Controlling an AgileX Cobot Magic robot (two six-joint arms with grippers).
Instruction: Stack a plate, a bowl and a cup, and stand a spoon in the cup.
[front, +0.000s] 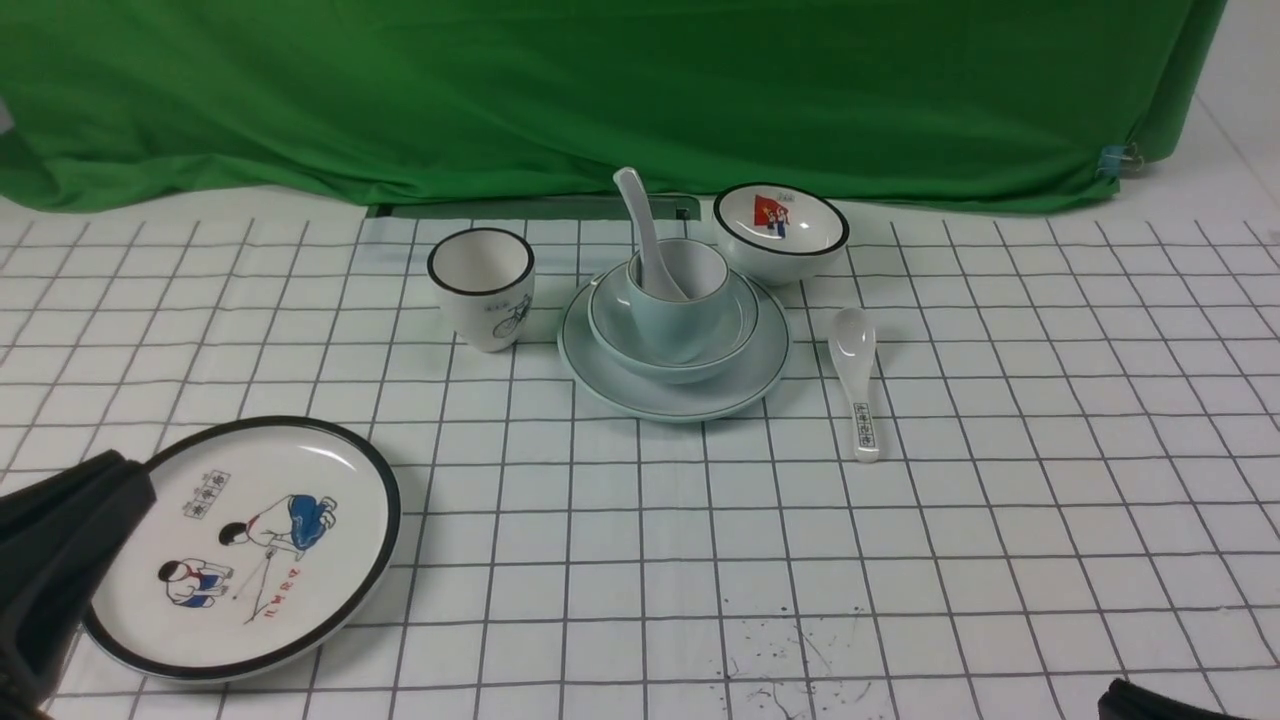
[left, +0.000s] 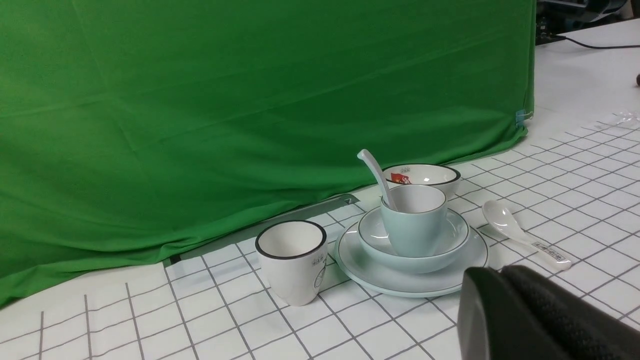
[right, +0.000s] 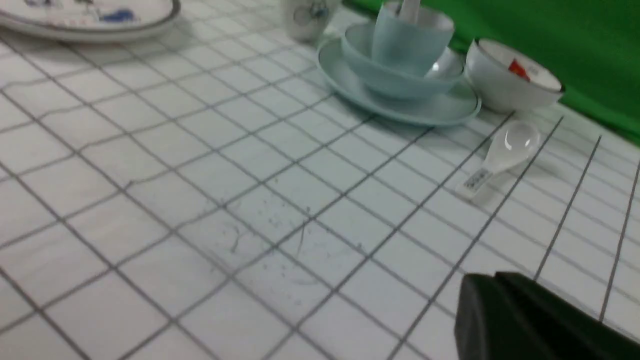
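Observation:
The pale blue-green plate (front: 720, 392) lies at the table's middle back. The bowl (front: 735, 335) sits on it, the cup (front: 690, 320) stands in the bowl, and the plain spoon (front: 640, 225) stands in the cup, handle leaning up and left. The stack also shows in the left wrist view: plate (left: 375, 272), bowl (left: 452, 240), cup (left: 412, 225), spoon (left: 376, 172); in the right wrist view the plate (right: 440, 110) and cup (right: 407, 42) show. My left gripper (front: 130, 480) is shut and empty at the near left, over the cartoon plate's edge; its tips also show in the left wrist view (left: 492, 275). My right gripper (right: 487, 282) is shut and empty at the near right corner.
A white black-rimmed cartoon plate (front: 270, 540) lies near left. A white bicycle cup (front: 482, 288) stands left of the stack. A white bowl with a red picture (front: 780, 232) stands behind it to the right. A white spoon with writing (front: 858, 385) lies to its right. A green cloth (front: 600, 90) hangs behind.

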